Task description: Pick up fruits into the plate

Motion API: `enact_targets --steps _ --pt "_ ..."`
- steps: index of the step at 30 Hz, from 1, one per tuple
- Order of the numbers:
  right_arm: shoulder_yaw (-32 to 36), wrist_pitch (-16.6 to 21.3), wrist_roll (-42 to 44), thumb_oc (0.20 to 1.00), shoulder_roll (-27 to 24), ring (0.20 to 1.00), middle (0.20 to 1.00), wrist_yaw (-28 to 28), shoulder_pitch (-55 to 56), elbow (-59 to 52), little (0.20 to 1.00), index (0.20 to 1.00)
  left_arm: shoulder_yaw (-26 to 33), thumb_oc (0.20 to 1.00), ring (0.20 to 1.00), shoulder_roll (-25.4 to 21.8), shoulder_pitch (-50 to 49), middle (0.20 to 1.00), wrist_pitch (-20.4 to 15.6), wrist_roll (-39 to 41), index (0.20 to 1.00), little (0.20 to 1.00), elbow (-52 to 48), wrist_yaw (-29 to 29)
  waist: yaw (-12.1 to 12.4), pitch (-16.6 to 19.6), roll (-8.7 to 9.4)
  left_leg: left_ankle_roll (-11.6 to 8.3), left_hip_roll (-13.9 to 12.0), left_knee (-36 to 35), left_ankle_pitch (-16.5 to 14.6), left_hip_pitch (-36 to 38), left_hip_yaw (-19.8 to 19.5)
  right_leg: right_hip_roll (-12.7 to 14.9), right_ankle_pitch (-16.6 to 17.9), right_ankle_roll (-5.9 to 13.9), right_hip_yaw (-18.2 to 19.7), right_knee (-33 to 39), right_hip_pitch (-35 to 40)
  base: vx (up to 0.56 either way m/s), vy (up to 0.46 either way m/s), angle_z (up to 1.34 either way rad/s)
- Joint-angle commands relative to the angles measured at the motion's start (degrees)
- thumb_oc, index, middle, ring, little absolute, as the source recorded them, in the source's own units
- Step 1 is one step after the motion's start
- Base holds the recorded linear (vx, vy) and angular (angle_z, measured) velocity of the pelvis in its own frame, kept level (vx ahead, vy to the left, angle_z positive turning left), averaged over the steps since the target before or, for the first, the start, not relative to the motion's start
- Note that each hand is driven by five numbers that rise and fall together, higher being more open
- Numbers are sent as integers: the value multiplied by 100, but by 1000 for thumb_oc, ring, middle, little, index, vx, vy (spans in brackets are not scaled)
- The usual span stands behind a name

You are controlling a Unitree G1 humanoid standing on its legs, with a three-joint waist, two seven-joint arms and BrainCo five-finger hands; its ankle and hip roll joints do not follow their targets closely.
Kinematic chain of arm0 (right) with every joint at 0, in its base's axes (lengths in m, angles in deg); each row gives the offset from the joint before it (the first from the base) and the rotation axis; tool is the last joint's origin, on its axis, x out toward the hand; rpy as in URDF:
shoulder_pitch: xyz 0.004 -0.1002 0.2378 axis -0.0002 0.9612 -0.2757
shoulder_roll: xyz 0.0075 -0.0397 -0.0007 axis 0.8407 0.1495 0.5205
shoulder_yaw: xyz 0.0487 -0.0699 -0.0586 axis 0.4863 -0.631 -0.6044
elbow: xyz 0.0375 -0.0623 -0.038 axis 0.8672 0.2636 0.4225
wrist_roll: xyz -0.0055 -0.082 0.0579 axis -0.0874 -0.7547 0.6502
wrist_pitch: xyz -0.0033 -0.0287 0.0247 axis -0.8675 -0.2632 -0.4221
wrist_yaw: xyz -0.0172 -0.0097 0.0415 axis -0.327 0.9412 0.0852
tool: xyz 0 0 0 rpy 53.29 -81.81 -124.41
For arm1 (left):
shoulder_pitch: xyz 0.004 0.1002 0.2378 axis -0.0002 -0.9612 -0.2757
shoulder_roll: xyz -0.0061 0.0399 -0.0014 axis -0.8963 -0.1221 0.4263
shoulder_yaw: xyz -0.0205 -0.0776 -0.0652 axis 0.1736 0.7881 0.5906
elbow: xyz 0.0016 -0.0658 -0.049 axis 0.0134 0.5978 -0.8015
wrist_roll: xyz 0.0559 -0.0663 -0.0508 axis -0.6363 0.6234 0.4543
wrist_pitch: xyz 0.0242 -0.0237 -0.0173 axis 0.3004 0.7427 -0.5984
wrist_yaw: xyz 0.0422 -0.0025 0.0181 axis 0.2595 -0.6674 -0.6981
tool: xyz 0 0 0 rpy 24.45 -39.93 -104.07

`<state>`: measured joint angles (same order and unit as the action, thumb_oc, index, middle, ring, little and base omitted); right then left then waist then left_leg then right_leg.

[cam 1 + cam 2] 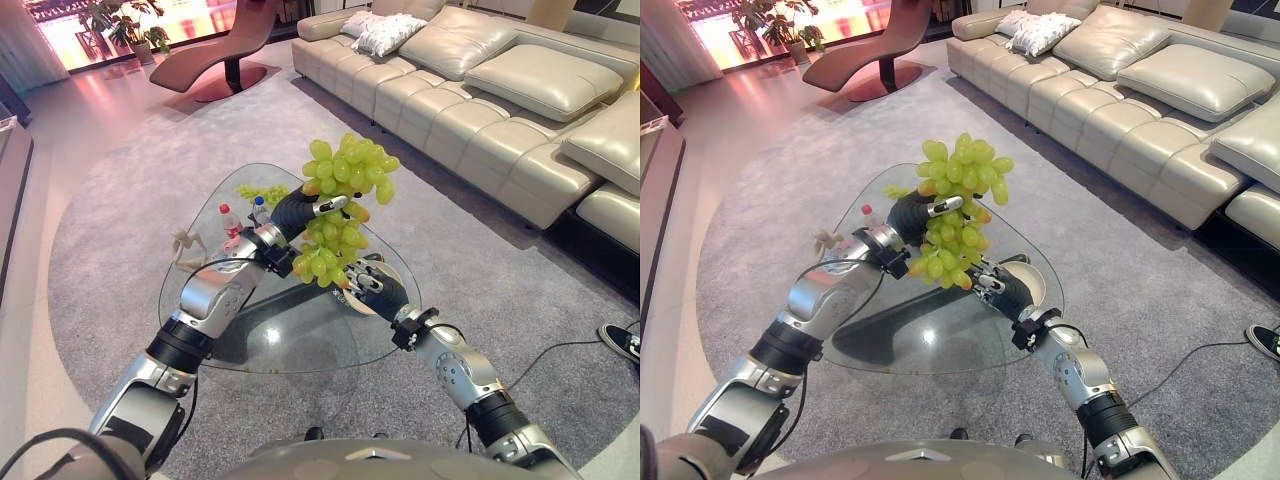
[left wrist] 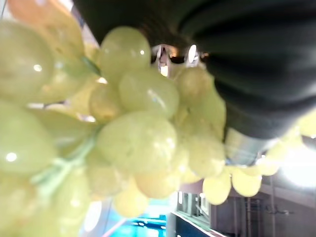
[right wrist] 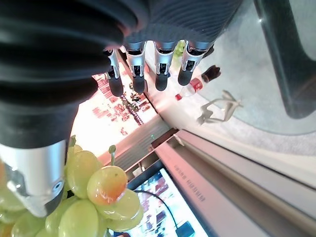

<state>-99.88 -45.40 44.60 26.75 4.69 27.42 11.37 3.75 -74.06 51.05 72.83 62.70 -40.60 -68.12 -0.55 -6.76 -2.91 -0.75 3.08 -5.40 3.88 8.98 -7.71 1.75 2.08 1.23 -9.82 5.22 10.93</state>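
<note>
A big bunch of green grapes (image 1: 340, 205) hangs above the glass table (image 1: 280, 330), with my left hand (image 1: 298, 212) shut on its stem part; up close the grapes (image 2: 133, 138) crowd against that hand's dark cover (image 2: 242, 64). Just below the bunch, my right hand (image 1: 368, 285) hangs high over a pale plate (image 1: 1040, 284) on the table's right side, fingers (image 3: 160, 74) straight and holding nothing. The grapes' lower end (image 3: 94, 197) hangs close by this wrist. A smaller green bunch (image 1: 262, 192) lies at the table's far edge.
Two small bottles (image 1: 229, 218) and a white figurine (image 1: 183, 243) stand on the table's far left. A cream sofa (image 1: 480, 90) runs along the right, a lounge chair (image 1: 225, 45) at the back. A person's shoe (image 1: 622, 342) is on the rug at right.
</note>
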Motion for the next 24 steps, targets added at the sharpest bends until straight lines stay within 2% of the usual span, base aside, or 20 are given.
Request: enact_targets --steps 1,3,4,5,8,11,18,24 --pt "-79 -213 823 1000 361 1000 1000 330 -435 -205 1000 1000 -63 200 200 153 188 200 -137 311 200 200 -321 238 190 149 157 70 -17 394 -1069 299 540 344 -501 345 196 -331 17 0 0 0" --pt "-94 -631 1458 1000 423 1000 1000 638 -417 -285 1000 1000 -98 200 200 156 118 200 -43 285 200 200 -381 363 212 142 162 71 -16 383 -1071 311 544 342 -500 347 180 -312 34 0 0 0" --pt "-102 -721 1597 1000 434 1000 1000 698 -416 -308 1000 1000 -108 200 200 156 102 200 -38 278 200 200 -388 386 217 139 162 73 -14 382 -1071 313 544 341 -499 347 177 -306 40 0 0 0" --pt "-166 -1030 2100 1000 493 1000 1000 962 -365 -418 1000 1000 -133 200 200 148 31 200 3 269 200 200 -423 446 239 134 164 74 -11 376 -1069 316 548 343 -492 355 161 -287 55 0 0 0" --pt "-209 -1228 2392 1000 513 1000 1000 1107 -305 -501 1000 1000 -138 200 200 139 -38 200 24 248 200 200 -442 503 252 138 166 72 -12 373 -1068 318 557 346 -485 366 150 -270 65 0 0 0" --pt "-283 -1650 2982 1000 430 1000 1000 1309 -219 -806 1000 1000 -172 200 200 64 -209 200 62 246 200 200 -498 618 277 139 175 58 -26 378 -1061 294 588 354 -460 393 124 -234 56 -23 -15 0" --pt "-243 -2022 3741 1000 184 1000 1000 1574 -206 -1256 1000 1000 -116 200 200 -71 -488 200 67 174 200 200 -534 715 278 99 174 52 -40 386 -1044 262 640 323 -432 391 142 -194 32 0 0 0" --pt "-238 -2033 3943 1000 140 1000 1000 1574 -231 -1569 1000 1000 -80 200 200 -54 -557 200 44 42 200 200 -446 623 275 70 182 56 -39 386 -1036 264 650 308 -425 388 154 -194 25 0 0 0"
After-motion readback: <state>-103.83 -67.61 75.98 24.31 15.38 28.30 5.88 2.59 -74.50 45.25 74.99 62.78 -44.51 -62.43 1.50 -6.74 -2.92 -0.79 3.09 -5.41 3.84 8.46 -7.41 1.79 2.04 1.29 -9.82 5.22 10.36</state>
